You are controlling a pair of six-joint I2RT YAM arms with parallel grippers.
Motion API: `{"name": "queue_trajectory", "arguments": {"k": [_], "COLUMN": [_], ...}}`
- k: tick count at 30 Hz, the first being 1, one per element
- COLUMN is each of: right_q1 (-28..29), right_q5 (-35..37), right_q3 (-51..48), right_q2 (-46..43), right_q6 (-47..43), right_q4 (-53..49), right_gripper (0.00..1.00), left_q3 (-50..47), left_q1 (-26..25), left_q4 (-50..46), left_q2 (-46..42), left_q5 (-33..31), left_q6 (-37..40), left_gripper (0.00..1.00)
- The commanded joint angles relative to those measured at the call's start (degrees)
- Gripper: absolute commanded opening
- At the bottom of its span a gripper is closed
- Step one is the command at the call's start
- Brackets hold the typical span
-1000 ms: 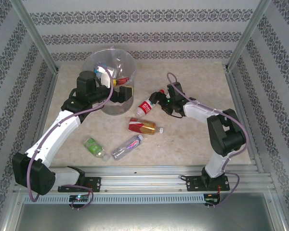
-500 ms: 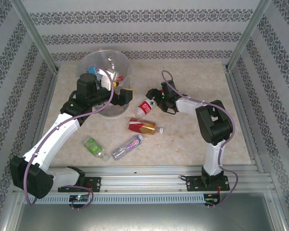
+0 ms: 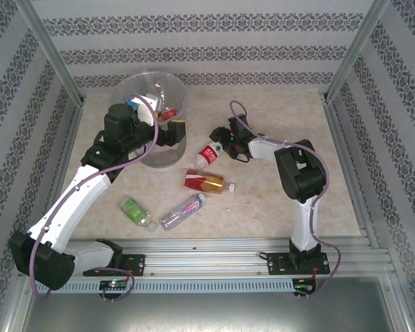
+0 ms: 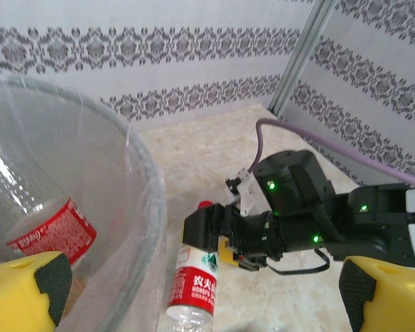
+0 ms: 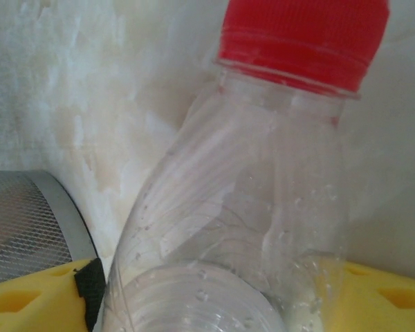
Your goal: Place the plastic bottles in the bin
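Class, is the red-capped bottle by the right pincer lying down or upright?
Lying down: the red-capped bottle rests sideways on the table.

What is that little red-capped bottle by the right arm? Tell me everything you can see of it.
The small clear plastic bottle with a red cap looks empty and carries a red-and-white label with printed characters. It lies on the beige table beside the round grey mesh bin, cap towards the right gripper, whose yellow pads flank its shoulder; whether they touch is unclear.
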Motion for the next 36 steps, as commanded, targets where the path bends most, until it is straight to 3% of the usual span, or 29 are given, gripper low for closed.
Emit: {"name": "queue_trajectory", "arguments": {"k": [1,12,29,36], "right_q1": [0.5,-0.9,-2.8,-1.5], "right_q5": [1.2,1.4,-2.2,-5.4], "right_q3": [1.3,0.1,-8.3,-9.6], "right_q2": [1.4,-4.8,-35.1,-45.3], "right_q6": [0.8,-5.9,-28.6,-32.9], "right_q4": [2.3,4.9,-5.6,-10.1], "right_gripper": [0.76,0.57,0.57,0.58], "left_q3": [2.6,3.7,7.8,9.3], "left_q1": [-0.6,-3.7,-11.1,-13.4], "left_q4": [1.5,-3.6,-3.2,-0.8], "left_q2": [-2.2,-2.3,8.2,14.6], "left_q5": [0.7,5.5,16.6,16.7], "left_q6": [1.1,0.6,-0.7,-1.3], "left_gripper": [1.0,1.0,1.0,1.0]}}
